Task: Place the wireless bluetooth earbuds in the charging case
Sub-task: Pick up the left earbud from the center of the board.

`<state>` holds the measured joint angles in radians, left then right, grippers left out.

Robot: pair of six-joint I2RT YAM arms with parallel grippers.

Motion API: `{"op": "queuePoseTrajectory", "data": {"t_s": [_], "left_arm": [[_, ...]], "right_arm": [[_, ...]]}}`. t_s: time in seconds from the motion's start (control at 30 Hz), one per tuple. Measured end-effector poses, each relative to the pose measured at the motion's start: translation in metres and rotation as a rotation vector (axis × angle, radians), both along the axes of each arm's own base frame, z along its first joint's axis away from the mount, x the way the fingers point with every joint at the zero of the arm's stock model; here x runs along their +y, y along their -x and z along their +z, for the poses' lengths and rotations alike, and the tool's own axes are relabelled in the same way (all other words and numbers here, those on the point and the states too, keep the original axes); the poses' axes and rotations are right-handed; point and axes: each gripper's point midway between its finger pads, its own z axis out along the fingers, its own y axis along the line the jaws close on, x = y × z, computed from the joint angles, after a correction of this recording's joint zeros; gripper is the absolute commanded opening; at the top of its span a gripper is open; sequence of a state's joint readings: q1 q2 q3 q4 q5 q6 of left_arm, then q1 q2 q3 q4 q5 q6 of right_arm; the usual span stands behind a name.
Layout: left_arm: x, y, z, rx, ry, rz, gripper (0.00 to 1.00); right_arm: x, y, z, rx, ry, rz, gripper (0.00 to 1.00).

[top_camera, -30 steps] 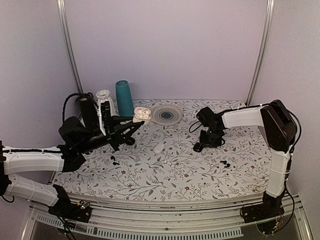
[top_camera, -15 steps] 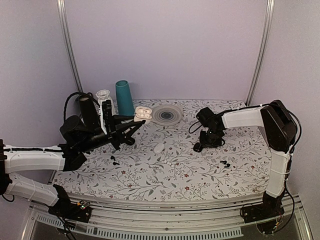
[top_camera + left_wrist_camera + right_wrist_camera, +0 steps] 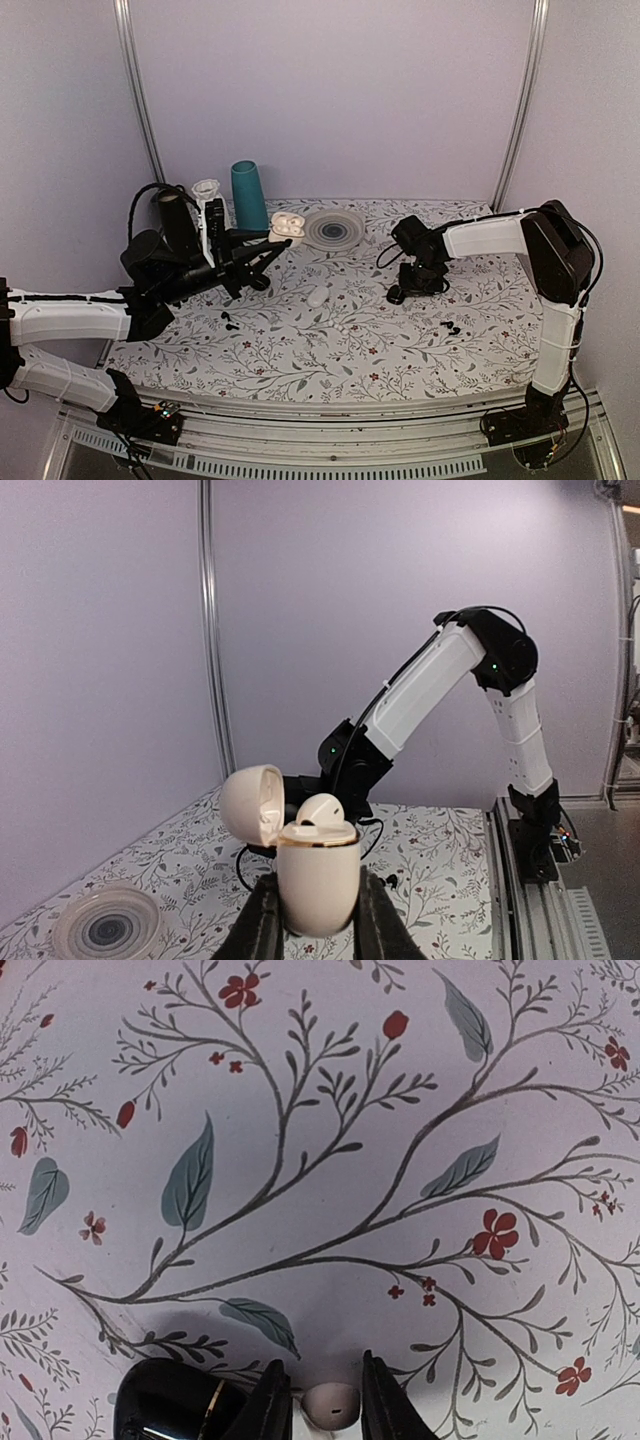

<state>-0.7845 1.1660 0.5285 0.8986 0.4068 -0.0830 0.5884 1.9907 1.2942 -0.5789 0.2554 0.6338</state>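
Observation:
My left gripper [image 3: 313,905] is shut on the white charging case [image 3: 318,875] and holds it upright above the table. Its lid [image 3: 252,805] is open to the left, and one white earbud [image 3: 320,810] sits in the top. In the top view the case [image 3: 283,228] is at the back left. My right gripper [image 3: 327,1400] is closing on a second white earbud [image 3: 330,1406], low over the floral table. In the top view the right gripper [image 3: 415,283] is at centre right.
A round black case [image 3: 165,1410] lies just left of my right fingers, also in the top view [image 3: 397,295]. There are a teal cylinder [image 3: 248,196], a grey round dish [image 3: 334,228], a white oval pebble [image 3: 319,295], another black case [image 3: 258,283] and black earbuds [image 3: 452,328].
Both arms have shifted only slightly. The case stays in the left jaws and the right gripper stays low by the black case.

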Motion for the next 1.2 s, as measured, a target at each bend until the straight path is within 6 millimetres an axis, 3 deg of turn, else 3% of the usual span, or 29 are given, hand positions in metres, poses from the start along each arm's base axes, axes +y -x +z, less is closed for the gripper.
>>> {"op": "queuePoseTrajectory", "data": {"t_s": [0.17,0.63,0.97,1.2], "left_arm": [[-0.001,-0.001,0.003,-0.003,0.003,0.0,0.0],[-0.005,-0.005,0.0,0.02,0.001,-0.003,0.0],[-0.009,-0.012,-0.009,0.07,0.002,0.002,0.0],[-0.013,-0.022,-0.015,0.112,0.033,0.014,0.0]], "right_arm": [[0.0,0.0,0.0,-0.001,0.001,0.004,0.15],[-0.002,0.005,0.001,-0.013,-0.007,0.018,0.13],[-0.009,0.024,0.004,-0.038,-0.059,0.024,0.13],[-0.002,0.019,0.032,-0.136,-0.145,0.029,0.13]]}}
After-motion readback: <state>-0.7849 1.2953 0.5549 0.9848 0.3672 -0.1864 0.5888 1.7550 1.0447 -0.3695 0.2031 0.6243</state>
